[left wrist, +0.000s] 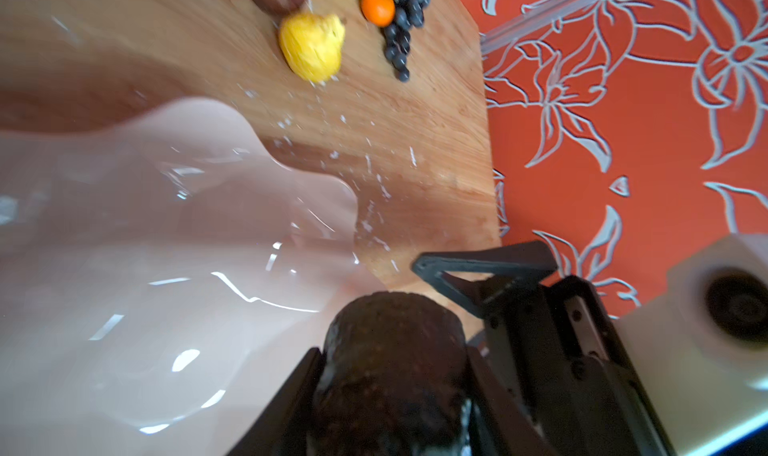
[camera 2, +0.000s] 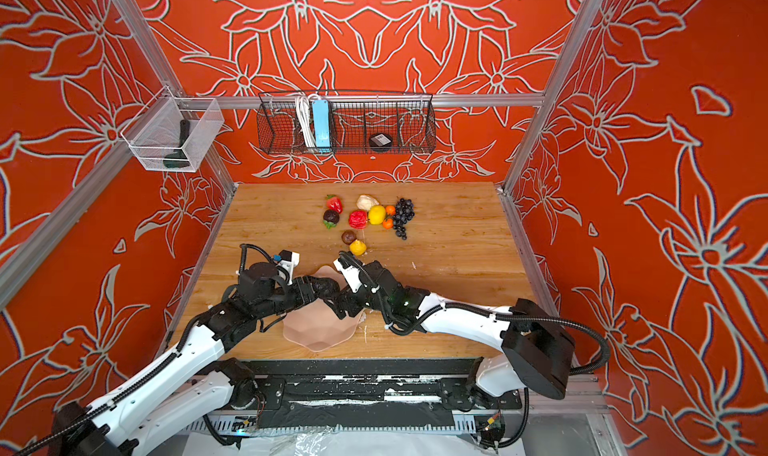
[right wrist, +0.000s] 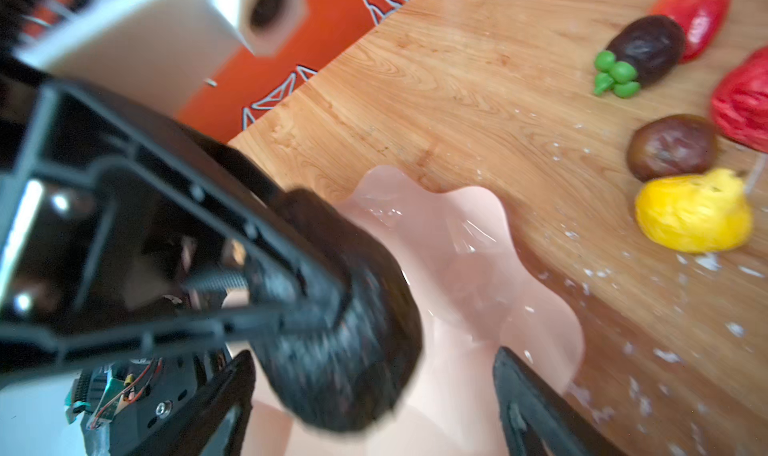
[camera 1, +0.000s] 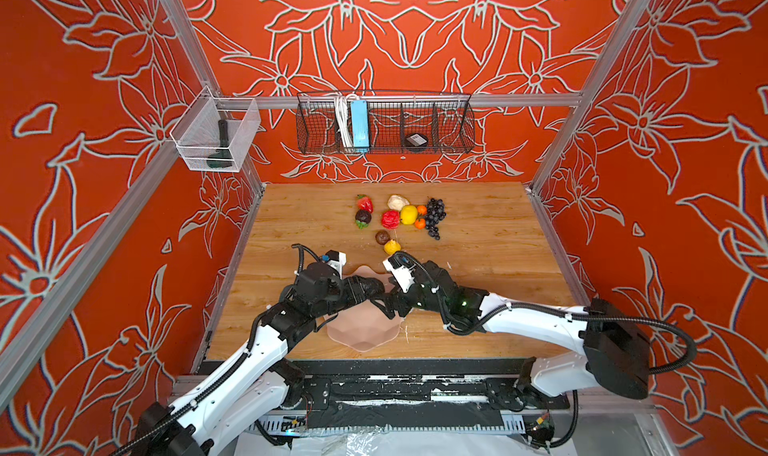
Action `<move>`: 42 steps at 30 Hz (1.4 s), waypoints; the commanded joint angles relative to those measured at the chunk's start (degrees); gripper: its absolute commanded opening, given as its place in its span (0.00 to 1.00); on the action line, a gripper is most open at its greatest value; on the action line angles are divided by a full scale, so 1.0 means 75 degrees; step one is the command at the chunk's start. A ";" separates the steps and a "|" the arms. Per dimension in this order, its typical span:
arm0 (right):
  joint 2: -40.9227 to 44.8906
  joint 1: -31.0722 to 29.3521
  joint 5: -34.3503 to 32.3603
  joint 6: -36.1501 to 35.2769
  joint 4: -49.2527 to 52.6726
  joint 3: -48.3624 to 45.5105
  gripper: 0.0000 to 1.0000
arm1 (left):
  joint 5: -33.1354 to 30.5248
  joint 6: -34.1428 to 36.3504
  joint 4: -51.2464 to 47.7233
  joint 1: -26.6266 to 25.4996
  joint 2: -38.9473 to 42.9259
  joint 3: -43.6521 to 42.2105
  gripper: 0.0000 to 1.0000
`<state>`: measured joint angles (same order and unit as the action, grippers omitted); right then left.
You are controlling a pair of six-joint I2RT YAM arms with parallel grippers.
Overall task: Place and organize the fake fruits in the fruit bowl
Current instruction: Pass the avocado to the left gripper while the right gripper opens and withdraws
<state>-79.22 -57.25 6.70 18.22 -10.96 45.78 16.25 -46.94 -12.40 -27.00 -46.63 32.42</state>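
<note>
Left tool [left wrist: 392, 362] is clamped on the dark avocado [right wrist: 345, 329], one finger pressed to each side, and holds it above the far part of the fruit bowl [camera 1: 365, 333]. Just beside it, the right tool [right wrist: 374, 362] has its fingers spread wide. They flank the avocado, but I cannot tell whether either one touches it. The pink bowl sits on the near half of the bench [camera 1: 478, 266], partly under both arms, and no fruit shows in its uncovered part.

Judging by this, the step in hand is getting the avocado, the first fruit, into the bowl. The rest lie on the bench beyond it. A yellow lemon [camera 1: 392, 247] and a brown round fruit [camera 1: 382, 237] are nearest. The red apple [camera 1: 390, 219], strawberry [camera 1: 365, 203] and grape bunch [camera 1: 435, 217] lie farther back.

The next move calls for the right tool to back away so the wrists do not knock. The avocado should then be lowered close to the bowl's floor before the fingers part. The dish looks glossy and shallow, so a drop from height could let it roll out over the wavy rim.
</note>
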 commanded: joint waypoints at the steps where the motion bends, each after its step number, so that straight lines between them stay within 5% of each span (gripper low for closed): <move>1: 0.0845 -0.0030 -0.1051 -0.0333 0.1072 -0.0096 0.93 | -0.1588 0.1023 -0.1388 -0.0015 0.0263 0.0589 0.52; 8: 0.2050 0.0016 -0.2141 -0.0573 0.2638 -0.0613 0.94 | -0.2808 0.1804 -0.2603 -0.0009 -0.0548 0.1313 0.52; 26: 0.2223 0.0022 -0.1882 0.0337 0.2519 -0.1290 0.94 | -0.2144 0.2056 -0.2858 -0.0021 -0.3816 0.2290 0.53; 37: 0.2195 0.0027 -0.2089 0.0231 0.2608 -0.1275 0.94 | -0.2296 0.2096 -0.2746 -0.0076 -0.4595 0.2243 0.54; 42: 0.2125 0.0023 -0.2112 0.0231 0.2598 -0.1241 0.93 | -0.2350 0.2067 -0.2787 -0.0173 -0.4724 0.2252 0.63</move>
<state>-62.74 -57.14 -7.70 19.57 7.86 35.79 -0.23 -31.27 -32.40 -27.79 -81.54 48.80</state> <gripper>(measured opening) 0.935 0.626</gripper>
